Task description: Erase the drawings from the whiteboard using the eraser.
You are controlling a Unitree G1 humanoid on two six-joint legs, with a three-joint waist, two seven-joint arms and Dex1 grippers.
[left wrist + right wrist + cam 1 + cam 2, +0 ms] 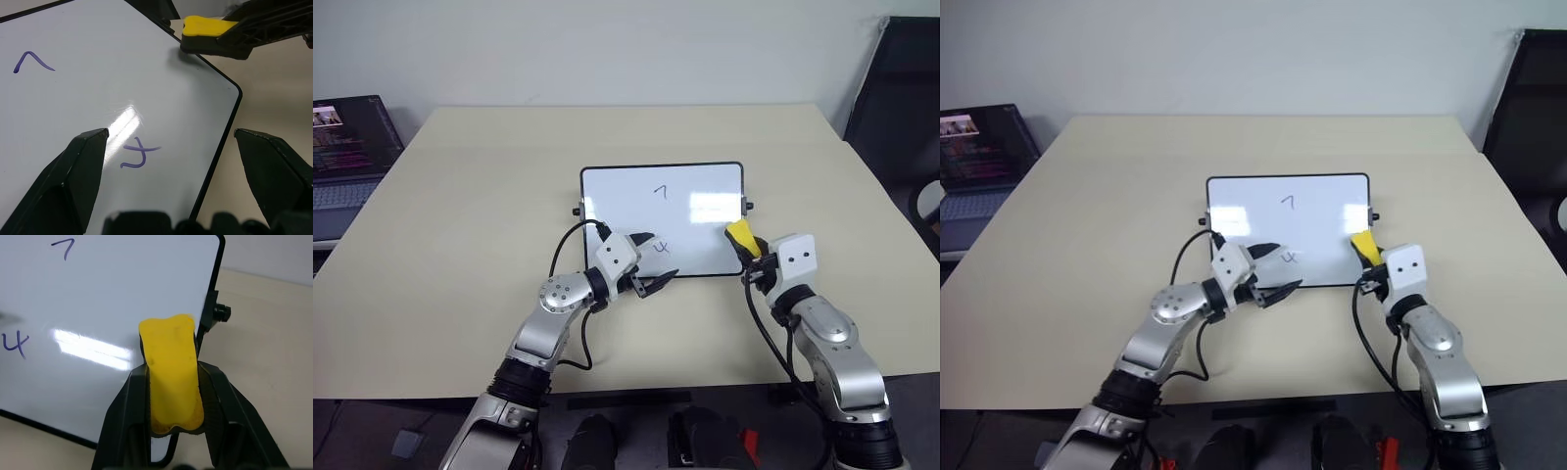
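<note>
The whiteboard (pixel 626 201) lies flat in the middle of the beige table. Two drawings show on it: a "7" (pixel 660 190) toward the far side and a squiggle (pixel 661 248) near the front edge. My right gripper (pixel 172 369) is shut on the yellow eraser (pixel 168 342), whose tip sits over the board's right edge beside the side knob (pixel 221 312). I cannot tell whether the eraser touches the board. My left gripper (pixel 171 132) stands open across the board's front edge, one finger over the board by the squiggle (pixel 139 157), the other over the table.
An open laptop (pixel 347 147) sits off the table's left side. A black chair (pixel 901 88) stands at the far right. Black cables loop from both wrists over the table's front (pixel 570 294). Bare tabletop (pixel 460 245) surrounds the board.
</note>
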